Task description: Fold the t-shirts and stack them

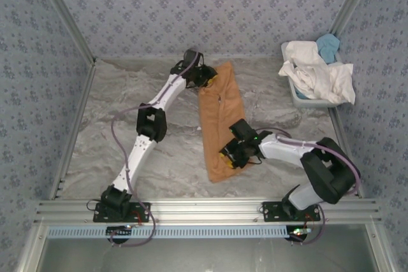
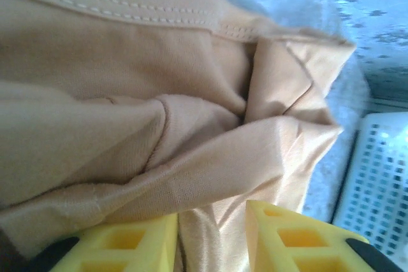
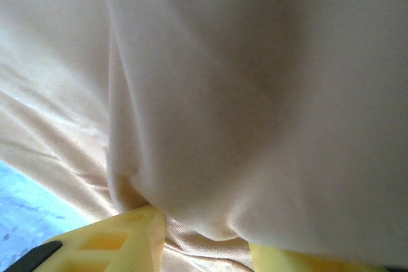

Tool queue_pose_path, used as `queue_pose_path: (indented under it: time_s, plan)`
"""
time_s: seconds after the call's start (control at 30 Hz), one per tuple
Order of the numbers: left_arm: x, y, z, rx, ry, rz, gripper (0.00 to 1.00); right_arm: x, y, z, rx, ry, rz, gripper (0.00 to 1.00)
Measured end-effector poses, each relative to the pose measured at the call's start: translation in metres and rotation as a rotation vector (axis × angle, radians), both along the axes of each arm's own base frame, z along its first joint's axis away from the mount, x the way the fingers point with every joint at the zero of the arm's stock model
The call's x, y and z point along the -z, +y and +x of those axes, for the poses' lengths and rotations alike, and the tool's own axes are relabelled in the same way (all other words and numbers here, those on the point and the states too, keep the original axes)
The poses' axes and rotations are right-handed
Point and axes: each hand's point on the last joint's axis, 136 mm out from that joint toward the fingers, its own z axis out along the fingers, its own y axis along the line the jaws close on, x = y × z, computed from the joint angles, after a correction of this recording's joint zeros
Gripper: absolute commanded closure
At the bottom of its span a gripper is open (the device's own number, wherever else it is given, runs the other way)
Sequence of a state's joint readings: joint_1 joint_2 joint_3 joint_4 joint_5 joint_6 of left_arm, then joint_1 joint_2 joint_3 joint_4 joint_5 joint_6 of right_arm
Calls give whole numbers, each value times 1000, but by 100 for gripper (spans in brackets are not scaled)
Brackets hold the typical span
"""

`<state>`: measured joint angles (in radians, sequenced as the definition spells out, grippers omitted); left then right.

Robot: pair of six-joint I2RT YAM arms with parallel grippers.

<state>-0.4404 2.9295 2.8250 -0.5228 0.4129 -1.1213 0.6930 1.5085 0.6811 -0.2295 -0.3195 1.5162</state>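
Two part-open claws at tan-orange t-shirt point(image 1: 220, 116) — left hand point(image 2: 211, 226) | right hand point(image 3: 205, 237)

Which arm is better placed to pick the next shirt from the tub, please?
Probably the right: the white tub holding shirts sits at far right, on that arm's side. The left claw is at the tan-orange shirt's far end, further left.
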Motion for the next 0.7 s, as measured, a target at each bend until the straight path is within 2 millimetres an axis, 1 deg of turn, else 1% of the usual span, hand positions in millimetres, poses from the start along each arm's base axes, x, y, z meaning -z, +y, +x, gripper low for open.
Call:
queue_pose_path:
  time_s: [0.1,0.17,0.27,0.3,0.37,0.4,0.43,0.47,0.5,0.57,0.63,0.67,0.7]
  plan:
    - [-8,-4,10,-15,-41,-42,51,-3,22,7,-8,-1,21,57]
    - [-13,2,16,-27,-66,-34,44,-5,25,7,-12,-3,11,57]
    - [-19,29,29,-67,-119,56,43,-6,18,1,-11,16,-31,55]
    - [-22,42,31,-82,-130,100,43,-7,13,-2,-8,24,-46,54]
    - [-33,69,34,-111,-135,184,45,-14,3,-8,-10,33,-75,53]
    - [-44,84,34,-124,-141,222,47,-21,-3,-9,-12,27,-88,52]
    - [-56,95,32,-130,-146,251,48,-28,-9,-8,-13,15,-102,51]
    - [-72,106,31,-137,-159,272,51,-39,-13,-5,-14,-9,-109,51]
    - [-87,117,29,-143,-166,290,53,-54,-18,2,-11,-45,-111,51]
    - [-114,127,18,-138,-169,302,58,-78,-26,18,-12,-132,-95,53]
    - [-131,123,-1,-103,-144,300,60,-96,-37,37,-24,-221,-86,53]
    - [-133,118,-11,-83,-126,302,61,-99,-43,44,-26,-249,-89,53]
    - [-133,107,-26,-48,-98,303,62,-100,-49,53,-35,-279,-93,54]
